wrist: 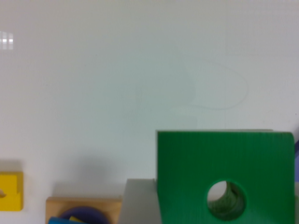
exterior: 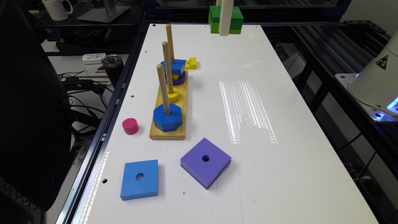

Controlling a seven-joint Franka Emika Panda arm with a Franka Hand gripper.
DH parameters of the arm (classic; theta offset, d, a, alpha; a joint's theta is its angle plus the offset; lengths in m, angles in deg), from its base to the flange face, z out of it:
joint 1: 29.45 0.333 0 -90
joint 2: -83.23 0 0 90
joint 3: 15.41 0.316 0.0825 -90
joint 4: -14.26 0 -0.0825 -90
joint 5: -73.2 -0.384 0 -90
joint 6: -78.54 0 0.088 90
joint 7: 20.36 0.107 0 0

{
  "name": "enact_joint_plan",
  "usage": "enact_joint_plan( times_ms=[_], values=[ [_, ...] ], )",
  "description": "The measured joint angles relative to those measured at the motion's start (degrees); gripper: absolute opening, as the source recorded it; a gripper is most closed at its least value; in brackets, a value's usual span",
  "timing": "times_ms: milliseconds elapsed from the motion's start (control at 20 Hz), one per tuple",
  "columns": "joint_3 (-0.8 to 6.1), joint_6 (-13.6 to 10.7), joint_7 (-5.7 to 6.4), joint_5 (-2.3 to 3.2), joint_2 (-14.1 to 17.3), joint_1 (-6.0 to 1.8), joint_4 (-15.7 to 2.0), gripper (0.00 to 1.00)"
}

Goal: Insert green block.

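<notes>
The white end effector (exterior: 224, 18) hangs high over the far end of the white surface (exterior: 248, 124), and the small square green wooden block with a round hole in the middle (exterior: 226, 19) is up in the air with it, not touching the surface. The block has a dark green top and a lime-green layer under it. The fingers are pressed on the block. In the wrist view the green block (wrist: 224, 175) looks big and close.

Toward the exterior view's left stands a long wooden base (exterior: 169, 105) with three tall wooden pegs (exterior: 168, 67). The nearest peg holds a blue eight-sided block (exterior: 167, 117). The middle peg holds a yellow round ring (exterior: 173, 95). The far peg holds a blue square block (exterior: 174, 66) on top of a purple round piece (exterior: 182, 79). A small yellow notched block (exterior: 191, 63) lies just beside the far end of the base.

A pink round cylinder (exterior: 130, 126) sits near the base's near end. Nearer still lie a flat blue square block with a hole (exterior: 140, 179) and a purple square block with a hole (exterior: 205, 161), side by side but apart.
</notes>
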Motion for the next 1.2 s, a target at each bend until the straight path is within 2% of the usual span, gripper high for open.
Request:
enact_joint_plan(
  times_ms=[300, 450, 850, 1200],
  values=[
    [0.9, 1.9, 0.65, -0.01, 1.4, 0.0, -0.41, 0.0],
    [1.44, 2.5, 1.12, -0.01, 2.5, 0.01, -1.19, 0.0],
    [2.96, 2.9, 2.53, 0.0, 7.4, 0.01, -6.08, 0.0],
    [4.27, 2.9, 3.98, 0.27, 12.0, 0.07, -10.75, 0.0]
  ],
)
